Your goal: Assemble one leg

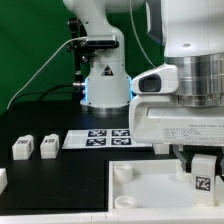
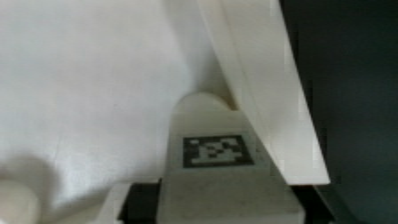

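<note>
My gripper (image 1: 201,160) is shut on a leg (image 1: 203,177), a small white block with a black-and-white marker on its face. It holds the leg upright in a corner socket of the large white square base (image 1: 150,195), near the base's edge on the exterior view's right. In the wrist view the leg (image 2: 219,150) stands between my dark finger pads (image 2: 143,200), with the gripper (image 2: 222,203) over the base's flat top (image 2: 89,90) and its raised rim (image 2: 249,70).
Two more white legs (image 1: 22,147) (image 1: 47,146) lie on the black table at the exterior view's left. The marker board (image 1: 105,136) lies behind the base. Round corner sockets (image 1: 122,172) show on the base. The robot's pedestal (image 1: 104,80) stands at the back.
</note>
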### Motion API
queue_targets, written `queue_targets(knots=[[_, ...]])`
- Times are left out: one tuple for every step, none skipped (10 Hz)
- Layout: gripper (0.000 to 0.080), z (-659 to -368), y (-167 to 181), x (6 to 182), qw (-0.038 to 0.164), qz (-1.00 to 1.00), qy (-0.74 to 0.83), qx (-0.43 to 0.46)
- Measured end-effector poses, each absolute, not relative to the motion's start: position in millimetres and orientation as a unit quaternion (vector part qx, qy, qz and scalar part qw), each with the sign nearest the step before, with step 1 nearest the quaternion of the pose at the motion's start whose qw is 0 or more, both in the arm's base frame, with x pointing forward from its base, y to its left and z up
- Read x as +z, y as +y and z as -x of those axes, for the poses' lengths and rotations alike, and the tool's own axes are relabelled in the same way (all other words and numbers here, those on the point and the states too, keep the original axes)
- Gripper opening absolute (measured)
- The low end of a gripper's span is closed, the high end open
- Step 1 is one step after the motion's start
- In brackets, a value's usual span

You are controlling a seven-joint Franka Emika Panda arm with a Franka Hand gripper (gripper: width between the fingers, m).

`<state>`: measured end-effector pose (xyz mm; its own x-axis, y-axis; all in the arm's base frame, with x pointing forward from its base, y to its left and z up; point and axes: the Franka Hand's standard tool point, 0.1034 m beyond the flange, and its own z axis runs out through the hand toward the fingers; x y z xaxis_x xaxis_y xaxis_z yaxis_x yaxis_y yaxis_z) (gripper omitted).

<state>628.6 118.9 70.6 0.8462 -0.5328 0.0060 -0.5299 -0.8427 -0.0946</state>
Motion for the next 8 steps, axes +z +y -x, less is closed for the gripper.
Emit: queue_targets(knots=[[0.0294,-628.6,118.9,70.6,0.046,0.943,0.328,-0.013],[0.0294,-628.6,118.9,70.7,0.047,0.924,0.380,-0.011],[0.0294,-628.7,119.0,70.7,0.047,0.905,0.422,-0.009],[0.0294,-629.4,118.8,70.5,0.051,0.853,0.519,-0.003],[0.0294,-629.9,118.9,70.5,0.051,0.798,0.601,0.002],[0.0294,-629.7,120.7,70.2,0.051,0.731,0.680,0.008],[0.0294,-631.0,121.9,69.7,0.056,0.661,0.748,0.017],[0.0294,-632.0,121.4,69.7,0.061,0.613,0.788,0.024]])
